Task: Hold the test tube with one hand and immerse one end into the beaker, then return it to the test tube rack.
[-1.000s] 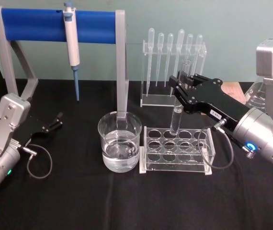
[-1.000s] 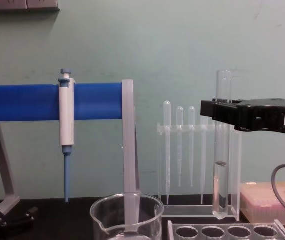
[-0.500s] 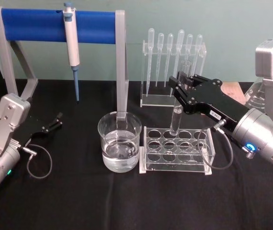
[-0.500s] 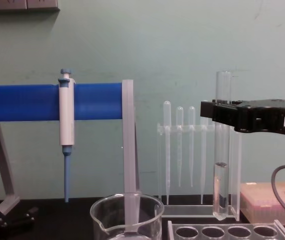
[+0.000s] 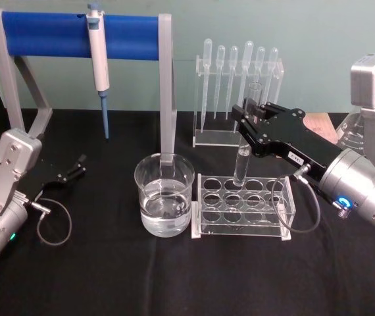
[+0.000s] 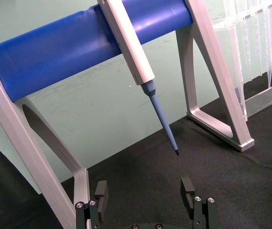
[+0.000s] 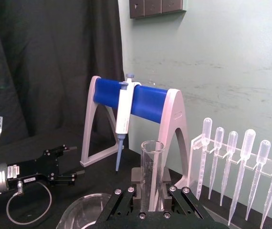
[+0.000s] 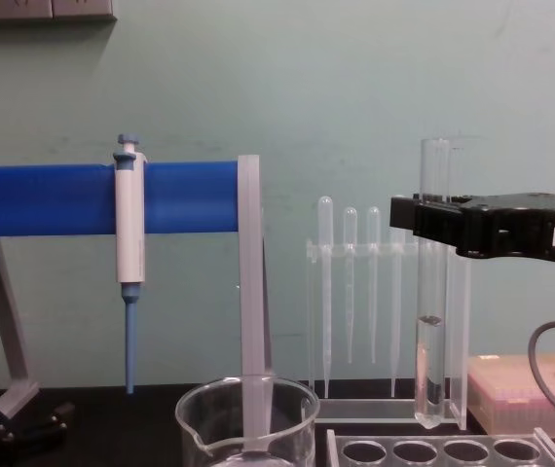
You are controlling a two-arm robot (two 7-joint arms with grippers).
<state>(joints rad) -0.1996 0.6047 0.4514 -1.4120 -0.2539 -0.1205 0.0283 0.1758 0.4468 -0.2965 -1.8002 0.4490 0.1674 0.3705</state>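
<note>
Right gripper [image 5: 248,122] is clamped on the test tube [image 5: 243,161], jaws pinching the upper part of the glass below the flared rim; the rim sticks out above the jaws in the right wrist view. The tube is upright, directly over the back row of the test tube rack [image 5: 243,228], toward the end of the rack nearest the beaker [image 5: 164,184]. In the chest view its round bottom hangs just above the rack's top plate and is not seated in a hole. There is clear liquid in the lower part of the tube, with the meniscus visible well below the jaws. The beaker stands just beside the rack on the robot's left, partly filled with clear liquid; the tube is apart from it and not over its mouth. The right arm reaches in over the rack from the rack's right, with its cable looping down by the rack's right end. Left gripper [image 6: 144,191] is parked on the black table [image 5: 187,283] well to the left of the rack, beyond the beaker, jaws spread with nothing between them. Behind the rack is an acrylic stand of plastic pipettes [image 5: 237,66]. Behind and left of the rack is a blue-barred stand [image 5: 49,34] with a pipettor [image 5: 97,56] hanging on it.
</note>
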